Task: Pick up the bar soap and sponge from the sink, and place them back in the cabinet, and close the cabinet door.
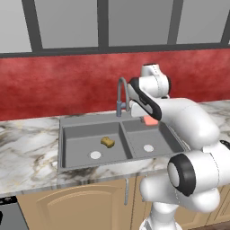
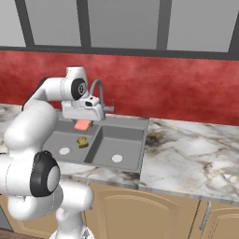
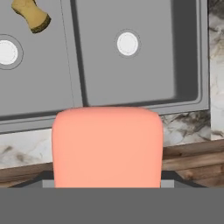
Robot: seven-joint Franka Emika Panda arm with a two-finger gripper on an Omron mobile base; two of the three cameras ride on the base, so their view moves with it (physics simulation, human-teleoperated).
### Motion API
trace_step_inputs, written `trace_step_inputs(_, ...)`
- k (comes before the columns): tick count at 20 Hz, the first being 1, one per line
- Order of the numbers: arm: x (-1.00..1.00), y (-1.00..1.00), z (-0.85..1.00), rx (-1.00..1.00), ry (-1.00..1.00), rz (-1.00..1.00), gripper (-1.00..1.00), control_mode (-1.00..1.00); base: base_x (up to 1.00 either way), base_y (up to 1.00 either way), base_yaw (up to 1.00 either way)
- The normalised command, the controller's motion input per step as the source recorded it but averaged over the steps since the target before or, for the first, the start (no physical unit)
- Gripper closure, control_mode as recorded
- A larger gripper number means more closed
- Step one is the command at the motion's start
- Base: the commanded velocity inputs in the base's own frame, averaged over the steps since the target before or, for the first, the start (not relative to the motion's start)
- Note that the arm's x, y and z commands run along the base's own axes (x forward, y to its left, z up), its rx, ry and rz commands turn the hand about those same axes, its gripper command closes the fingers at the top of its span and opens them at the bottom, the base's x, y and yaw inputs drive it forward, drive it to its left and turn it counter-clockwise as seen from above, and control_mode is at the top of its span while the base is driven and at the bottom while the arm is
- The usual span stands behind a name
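Red backsplash [image 1: 54,85] behind a marble-topped table [image 2: 186,154], grey-framed window panes [image 1: 67,22] above. Set into the table: the sink [image 1: 67,143], grey, double-basin, gooseneck faucet [image 1: 120,96] at its back edge between the two basins. One white round drain disc in each basin: the left one [image 1: 95,155], the right one [image 1: 148,148].

Lying on the floor of the left basin: the sponge [image 1: 107,142], yellow-brown with a darker face, just beyond the left drain disc, apart from it and near the divider between the basins. Seen also in the right base view [image 2: 82,142] and at the top left of the hand view [image 3: 30,14].

Raised above the sink: the bar soap [image 1: 150,120], salmon-pink, rounded corners, clear of the basin floor. From the left base view, over the back part of the right basin, partly hidden behind the white forearm. From the right base view, just under the end effector [image 2: 84,120], soap [image 2: 82,124] hanging below the white hand near the faucet. From the hand view, soap [image 3: 107,146] large and close at the bottom centre, the sink and the table's front edge beneath it.

End effector pinching the bar soap between its two fingers, held partly spread by the width of the block; fingertips themselves showing at either side of the soap at the bottom of the hand view.

Below the table: tan lower cabinets [image 2: 140,210] with arched panel doors.
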Motion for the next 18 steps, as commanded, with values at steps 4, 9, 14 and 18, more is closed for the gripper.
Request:
trace_step_inputs(4, -0.08, 0.00, 0.13, 0.00, 0.00, 0.00, 1.00, -1.00, 0.00, 0.00, 0.00)
trace_step_inputs(9, -0.02, 0.00, 0.03, 0.00, 0.00, 0.00, 1.00, 1.00, -0.18, 0.00, 0.00)
trace_step_inputs(14, 0.00, 0.00, 0.00, 0.00, 0.00, 0.00, 1.00, 1.00, -0.36, -0.02, 0.00)
trace_step_inputs(18, 0.00, 0.00, 0.00, 0.00, 0.00, 0.00, 1.00, 1.00, -0.45, 0.00, 0.00)
